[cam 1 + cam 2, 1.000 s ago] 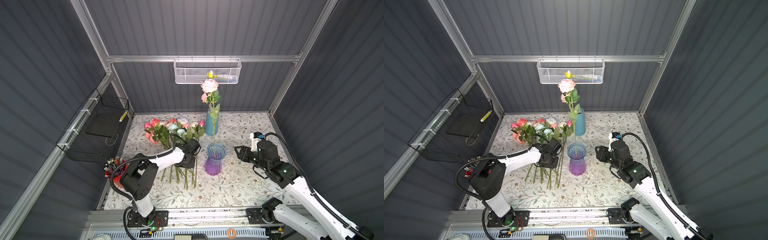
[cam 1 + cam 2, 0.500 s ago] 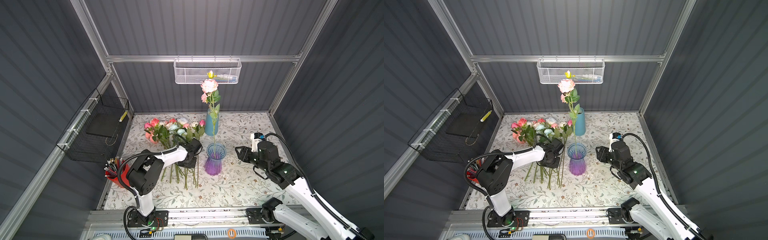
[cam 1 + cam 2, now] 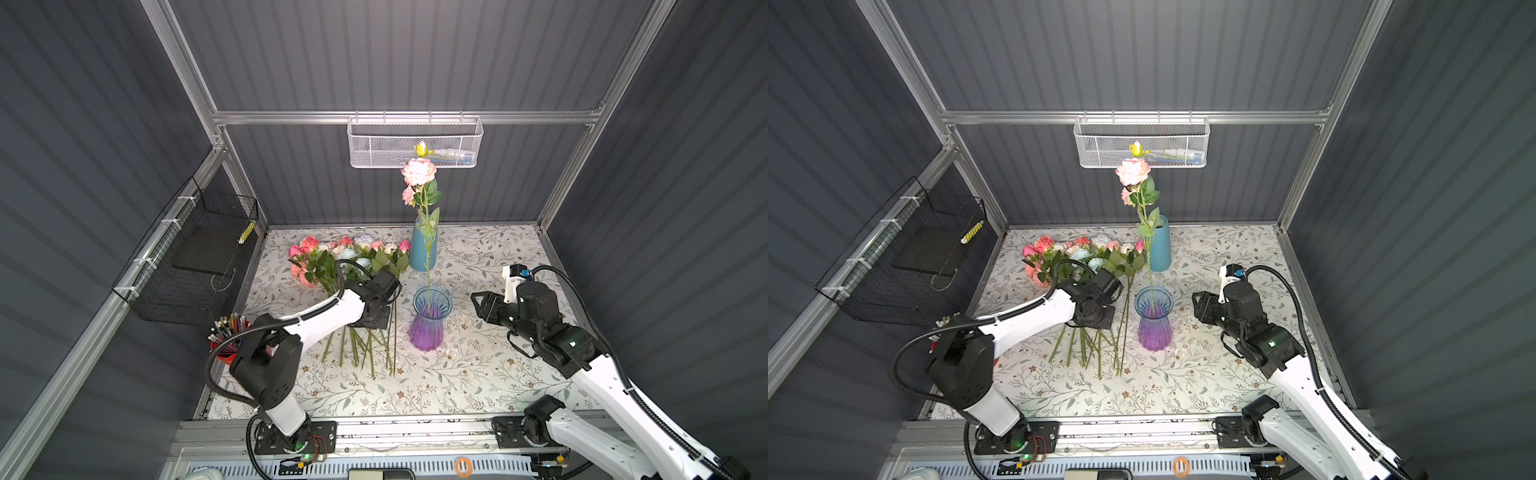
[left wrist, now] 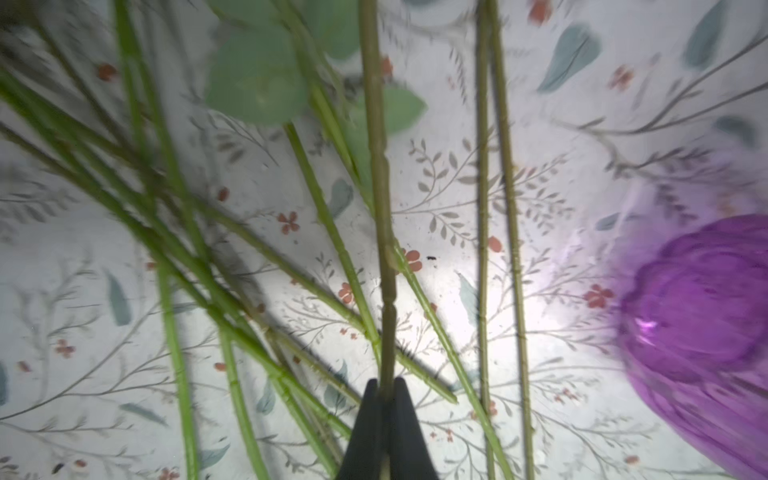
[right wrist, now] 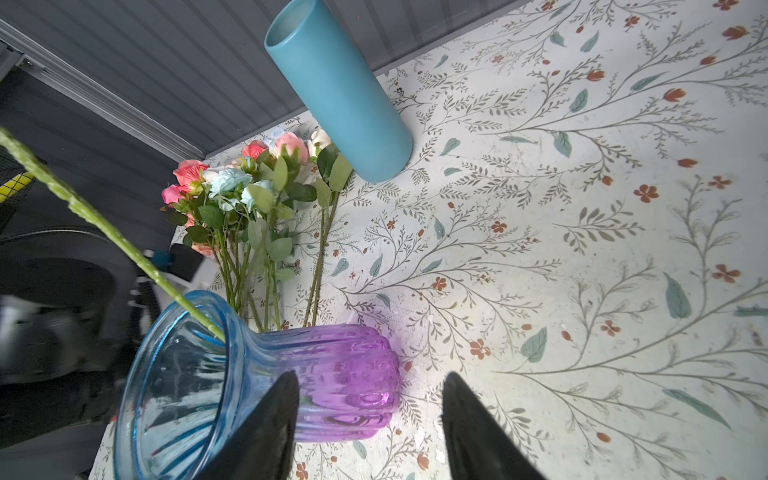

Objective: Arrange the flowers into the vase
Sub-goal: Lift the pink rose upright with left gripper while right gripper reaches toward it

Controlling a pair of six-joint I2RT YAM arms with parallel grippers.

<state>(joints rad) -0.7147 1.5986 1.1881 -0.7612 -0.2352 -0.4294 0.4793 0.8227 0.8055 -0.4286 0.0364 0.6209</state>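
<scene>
1. Just now, we closed the left gripper (image 4: 384,386) on one stem (image 4: 376,166) of the flowers (image 3: 349,254) lying left of the vase (image 3: 424,337).
2. We held the right gripper (image 5: 370,376) parted, empty.
3. We judged that stem ready for lifting.

Red cup (image 3: 222,353), apparently holding pencils, near black basket (image 3: 166,299).

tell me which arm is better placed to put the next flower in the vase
Left. The left gripper is shut on a stem in the pile of flowers lying right beside the vase. The right gripper is open and empty on the vase's far side, away from the pile.
</scene>
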